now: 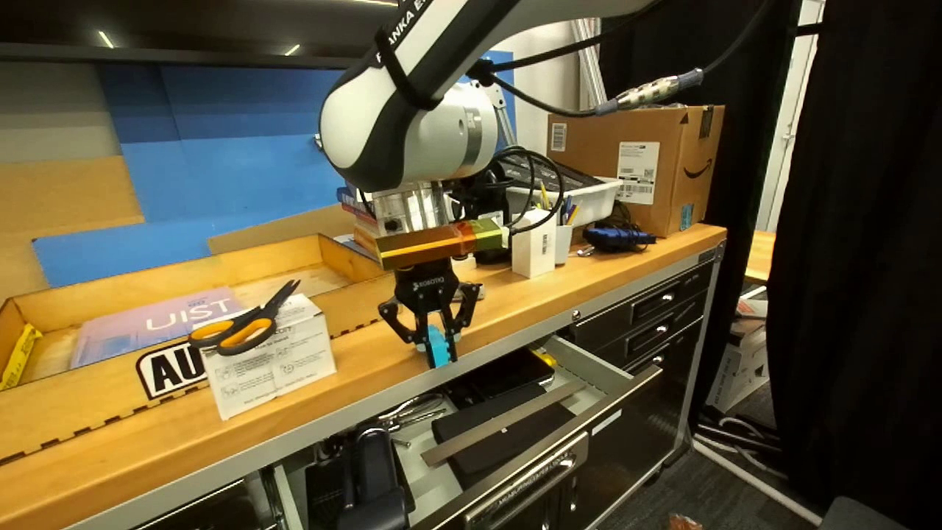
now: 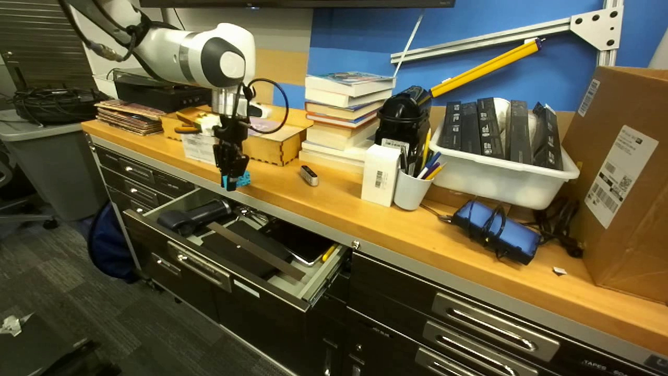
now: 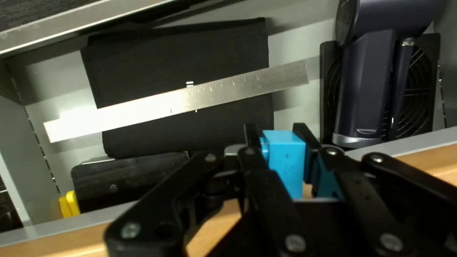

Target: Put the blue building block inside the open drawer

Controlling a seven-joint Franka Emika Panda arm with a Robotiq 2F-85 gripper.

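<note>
Wooden bench [image 2: 339, 196], open drawer [image 1: 603, 408], and the blue building block [image 3: 287, 164] clasped in the gripper [image 1: 440, 353]

A blue wall panel [image 1: 235, 177] fills much of the upper left in an exterior view, with a cardboard box [image 1: 633, 158] toward the upper right. The bench runs from lower left to right of that frame, and the drawer juts out beneath it, at lower centre.

The gripper points down near the centre, its two fingers clamped on the block, one against each side. The block sits lengthwise between them, up off the bench and outside the drawer. I cannot tell whether it is directly over the drawer or over the bench's edge.

In the wrist view the gripper enters from the bottom, and the block shows right of centre, in the lower half. Above and left of it, a metal ruler [image 3: 178, 102] slants across a black case [image 3: 178, 55] inside the drawer; a dark handheld tool [image 3: 367, 87] is at upper right, a yellow object [image 3: 69, 203] at lower left.
</note>
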